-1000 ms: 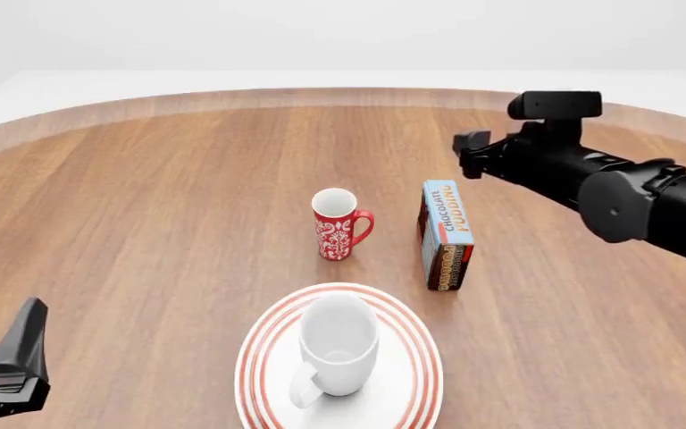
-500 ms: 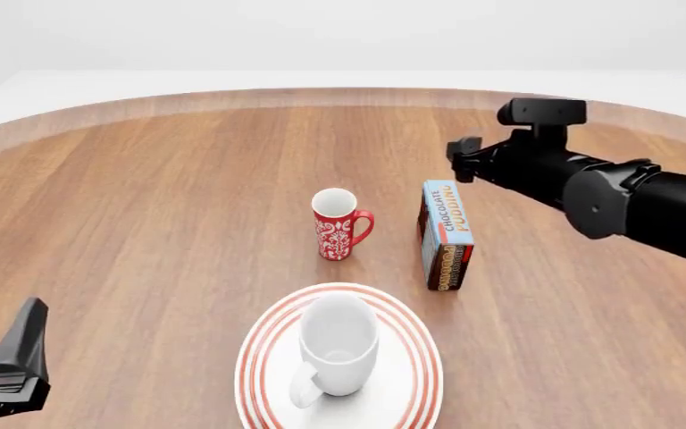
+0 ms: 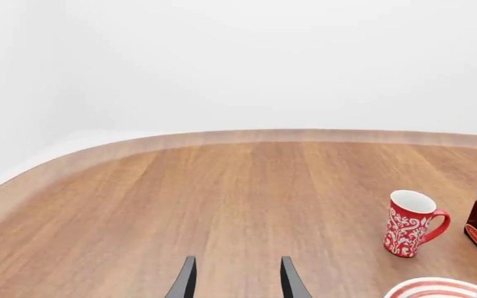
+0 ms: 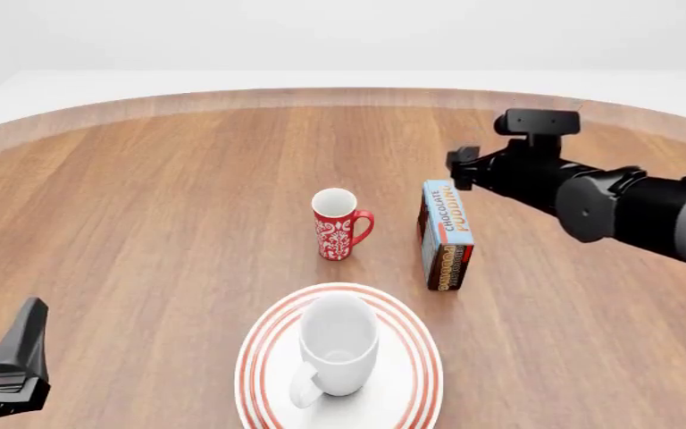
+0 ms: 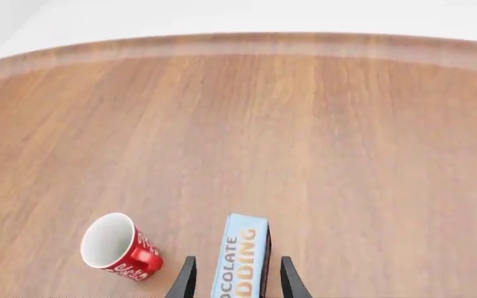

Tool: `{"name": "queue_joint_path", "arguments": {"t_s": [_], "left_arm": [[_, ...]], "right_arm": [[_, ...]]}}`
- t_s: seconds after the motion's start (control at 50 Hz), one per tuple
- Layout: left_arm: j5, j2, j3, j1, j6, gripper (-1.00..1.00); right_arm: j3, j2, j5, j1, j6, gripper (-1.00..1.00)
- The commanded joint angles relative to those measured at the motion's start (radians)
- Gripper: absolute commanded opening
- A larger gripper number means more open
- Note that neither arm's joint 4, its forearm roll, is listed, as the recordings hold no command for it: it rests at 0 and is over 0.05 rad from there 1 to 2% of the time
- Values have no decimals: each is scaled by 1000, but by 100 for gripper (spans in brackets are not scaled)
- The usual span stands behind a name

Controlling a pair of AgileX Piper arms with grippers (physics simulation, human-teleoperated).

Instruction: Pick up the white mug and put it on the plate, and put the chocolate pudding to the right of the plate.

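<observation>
Chocolate pudding (image 5: 240, 257): cut off between parted right fingers (image 5: 187, 279) | left fingers (image 3: 186, 280) parted, tips only

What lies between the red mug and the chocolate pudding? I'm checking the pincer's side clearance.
Nothing: in the front view only bare table separates the red mug from the chocolate pudding; the mug's handle points toward the box without touching it.
</observation>
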Motion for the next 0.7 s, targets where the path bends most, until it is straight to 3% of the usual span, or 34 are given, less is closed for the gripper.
{"name": "queue_joint_path", "arguments": {"t_s": [0.02,0.7], "left_arm": [[0,0,0,0,0,100],[0,0,0,0,0,100]], "right_arm": [[1,22,-8,2,-5,100],[14,78,-38,6,-16,100]]}}
